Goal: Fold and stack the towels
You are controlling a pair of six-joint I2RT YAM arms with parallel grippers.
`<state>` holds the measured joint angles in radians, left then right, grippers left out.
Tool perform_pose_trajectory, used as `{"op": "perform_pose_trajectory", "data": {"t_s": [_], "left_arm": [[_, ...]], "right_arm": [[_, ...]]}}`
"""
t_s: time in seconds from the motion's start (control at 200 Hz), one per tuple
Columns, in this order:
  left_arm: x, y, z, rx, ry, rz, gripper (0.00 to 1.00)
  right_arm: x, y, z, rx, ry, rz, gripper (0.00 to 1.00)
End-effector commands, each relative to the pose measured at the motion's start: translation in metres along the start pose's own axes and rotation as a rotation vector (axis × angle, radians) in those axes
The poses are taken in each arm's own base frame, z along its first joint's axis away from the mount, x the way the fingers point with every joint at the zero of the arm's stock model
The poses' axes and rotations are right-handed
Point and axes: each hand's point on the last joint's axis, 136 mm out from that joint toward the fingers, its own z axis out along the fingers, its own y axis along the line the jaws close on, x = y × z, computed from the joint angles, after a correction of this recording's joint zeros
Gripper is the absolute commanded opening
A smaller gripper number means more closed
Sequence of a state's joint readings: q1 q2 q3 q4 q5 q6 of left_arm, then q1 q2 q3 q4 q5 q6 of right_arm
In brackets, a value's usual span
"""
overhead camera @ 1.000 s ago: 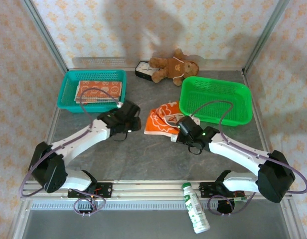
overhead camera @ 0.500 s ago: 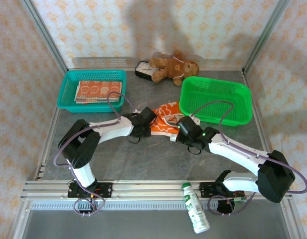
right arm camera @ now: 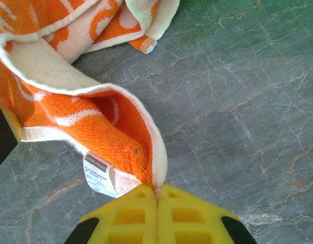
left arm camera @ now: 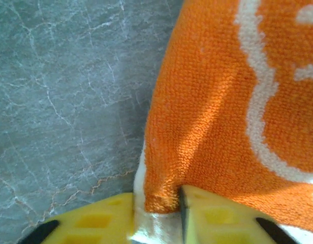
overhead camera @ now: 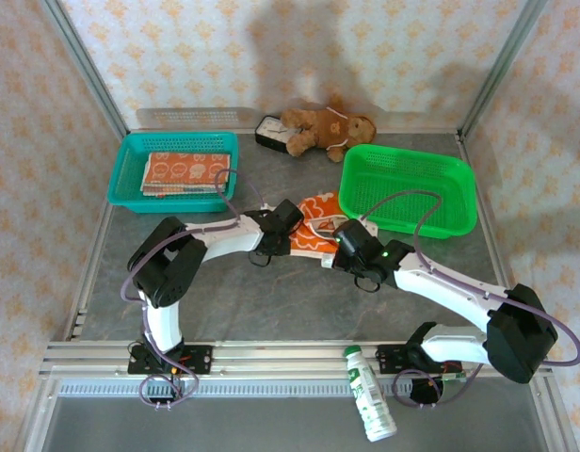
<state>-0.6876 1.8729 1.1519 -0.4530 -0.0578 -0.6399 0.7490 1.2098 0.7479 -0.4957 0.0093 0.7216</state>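
Towel in the middle: we see the crumpled orange-and-white terry towel [overhead camera: 312, 237] lying between both sets of jaws on the grey marbled tabletop [overhead camera: 271, 292]. The left gripper [left arm camera: 156, 213] has its yellow fingers [left arm camera: 217, 218] set narrow, with a bunched orange fold and white hem caught between them and touching both. The rest of the cloth spreads ahead and right of those jaws. The right gripper [right arm camera: 157, 195] has its jaws pressed together, nipping the white hem at the tips. A white care label [right arm camera: 101, 175] hangs just left of them. We note folded orange printed towels [overhead camera: 185, 172] in the teal plastic basket [overhead camera: 123, 179], well beyond the left jaws. The green plastic basket [overhead camera: 412, 179] sits just beyond the right jaws.
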Motion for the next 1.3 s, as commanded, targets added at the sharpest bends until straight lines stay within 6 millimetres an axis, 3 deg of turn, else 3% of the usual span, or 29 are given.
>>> {"op": "perform_pose_trajectory", "data": {"t_s": [0.0,0.025,0.095,0.23,0.36,0.591,0.791,0.896,1.056,1.296], "left_arm": [[0.007,-0.003,0.005,-0.014,0.007,0.020,0.05],[0.006,-0.002,0.003,-0.016,0.003,0.016,0.00],[0.001,0.001,-0.007,-0.022,-0.016,0.008,0.00],[-0.019,0.010,-0.050,-0.035,-0.088,-0.007,0.00],[-0.045,0.020,-0.107,-0.037,-0.180,-0.021,0.00],[-0.105,0.045,-0.228,0.000,-0.433,-0.078,0.00],[-0.157,0.051,-0.314,0.075,-0.611,-0.109,0.00],[-0.180,0.052,-0.349,0.101,-0.688,-0.114,0.00],[-0.205,0.058,-0.385,0.102,-0.759,-0.113,0.00],[-0.214,0.073,-0.398,0.091,-0.784,-0.134,0.00]], "right_arm": [[-0.012,0.007,-0.004,-0.007,-0.029,0.012,0.00],[-0.013,0.008,-0.005,-0.009,-0.031,0.012,0.00],[-0.017,0.010,-0.009,-0.007,-0.039,0.000,0.00],[-0.038,0.022,-0.029,-0.019,-0.096,-0.040,0.00],[-0.069,0.041,-0.056,-0.042,-0.177,-0.079,0.00],[-0.136,0.085,-0.110,-0.111,-0.349,-0.146,0.00],[-0.201,0.125,-0.158,-0.183,-0.504,-0.181,0.00],[-0.230,0.141,-0.179,-0.207,-0.568,-0.197,0.00],[-0.262,0.160,-0.202,-0.231,-0.639,-0.225,0.00],[-0.282,0.168,-0.205,-0.244,-0.662,-0.220,0.00]]}}
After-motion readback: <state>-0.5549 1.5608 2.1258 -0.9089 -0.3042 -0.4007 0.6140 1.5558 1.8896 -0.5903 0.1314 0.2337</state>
